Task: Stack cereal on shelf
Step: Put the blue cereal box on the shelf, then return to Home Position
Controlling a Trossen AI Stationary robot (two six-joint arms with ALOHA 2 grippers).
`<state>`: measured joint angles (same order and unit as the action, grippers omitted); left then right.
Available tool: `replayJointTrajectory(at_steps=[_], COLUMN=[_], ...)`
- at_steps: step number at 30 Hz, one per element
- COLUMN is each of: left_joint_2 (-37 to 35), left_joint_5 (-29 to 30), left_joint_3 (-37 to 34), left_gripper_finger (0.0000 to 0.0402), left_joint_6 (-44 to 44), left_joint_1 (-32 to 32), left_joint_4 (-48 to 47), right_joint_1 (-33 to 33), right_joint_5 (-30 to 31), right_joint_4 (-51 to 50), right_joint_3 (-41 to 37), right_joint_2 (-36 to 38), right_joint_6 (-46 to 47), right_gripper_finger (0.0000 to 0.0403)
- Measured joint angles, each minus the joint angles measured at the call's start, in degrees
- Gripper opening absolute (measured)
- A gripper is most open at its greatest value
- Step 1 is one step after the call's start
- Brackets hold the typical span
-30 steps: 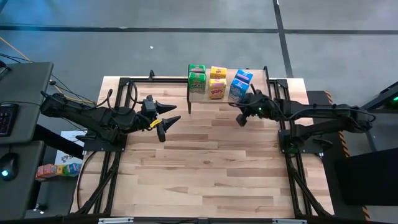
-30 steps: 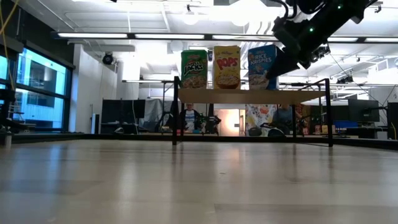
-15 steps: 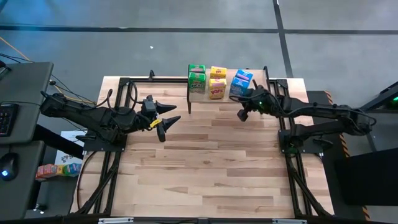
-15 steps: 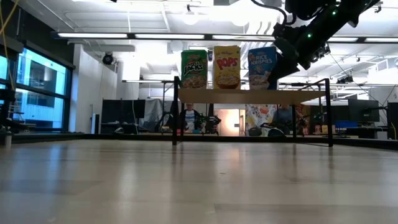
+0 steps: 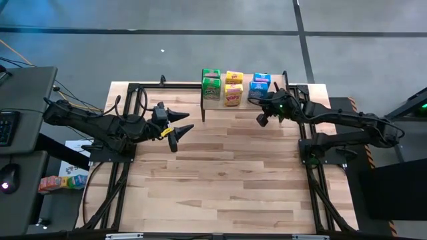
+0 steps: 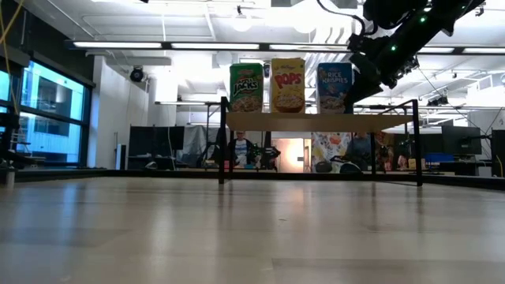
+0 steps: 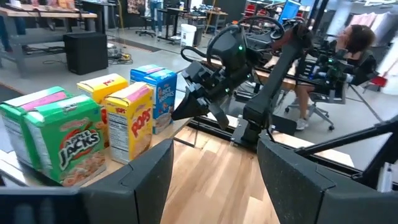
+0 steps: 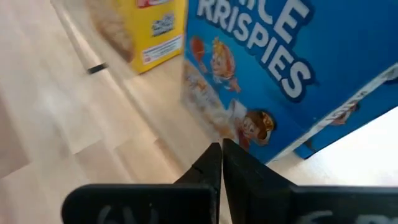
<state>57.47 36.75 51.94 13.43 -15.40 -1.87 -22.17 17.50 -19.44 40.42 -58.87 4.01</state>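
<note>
From overhead, the shelf sits at the far edge of the table with the cereal lined up on it: green Apple Jacks boxes, yellow Corn Pops boxes and blue Rice Krispies boxes. The right gripper is just beside the front blue box, on its near-right side, fingers pinched together and empty. The left gripper hangs well apart from the shelf over the left part of the table, fingers spread, nothing between them.

At table height, all three front boxes stand upright in a row on the shelf board: Apple Jacks, Pops, Rice Krispies. The right arm's claw comes in from above just right of the blue box; can't tell from here if it touches.

Left wrist cam: its own two fingers stand wide apart and hold nothing. Beyond them are the Apple Jacks, Pops and Rice Krispies, with the right gripper shut right next to the blue box. A person sits in the room behind.

Right wrist cam: the fingertips are clenched together with no gap, pointing at the bottom edge of the Rice Krispies box, very near it. The yellow box stands next to it on the wood.
</note>
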Motion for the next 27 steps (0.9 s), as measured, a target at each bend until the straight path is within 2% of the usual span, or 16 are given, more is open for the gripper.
replayJointTrajectory(at_steps=[4,7,10,15,19,23,25,27], left_joint_2=[-1.2,-3.6,-6.1,-10.6,-15.9,-22.5,-25.7,-29.3], left_joint_5=[-2.8,-4.3,-7.0,-14.2,-18.9,-23.7,-26.3,-27.5], left_joint_3=[0.0,0.0,0.0,-1.0,-8.6,-20.2,-25.5,-30.1], left_gripper_finger=[0.0223,0.0223,0.0223,0.0207,0.0156,0.0075,0.0029,0.0009], left_joint_6=[0.1,1.3,-1.4,-6.0,-5.4,-3.5,-2.2,-0.1], left_joint_1=[0.0,0.0,0.0,2.5,6.9,10.4,11.6,12.6], left_joint_4=[-0.3,-0.1,-1.5,-3.3,-0.2,11.4,16.1,17.8], right_joint_1=[0.1,0.8,2.9,8.5,12.3,14.7,15.5,15.8], right_joint_5=[-4.0,-7.3,-11.1,-14.6,-14.6,-14.6,-14.6,-14.6], right_joint_4=[-4.6,-11.3,-16.0,-12.3,-2.0,8.5,11.1,11.6], right_joint_3=[0.1,0.1,0.0,0.0,0.0,0.0,0.0,0.0], right_joint_2=[3.7,8.5,13.8,20.3,21.4,19.7,18.2,16.9], right_joint_6=[0.2,3.7,7.9,13.2,13.7,13.7,13.7,13.6], right_gripper_finger=[0.0,0.0,0.0,0.0,0.0,0.0,0.0,0.0])
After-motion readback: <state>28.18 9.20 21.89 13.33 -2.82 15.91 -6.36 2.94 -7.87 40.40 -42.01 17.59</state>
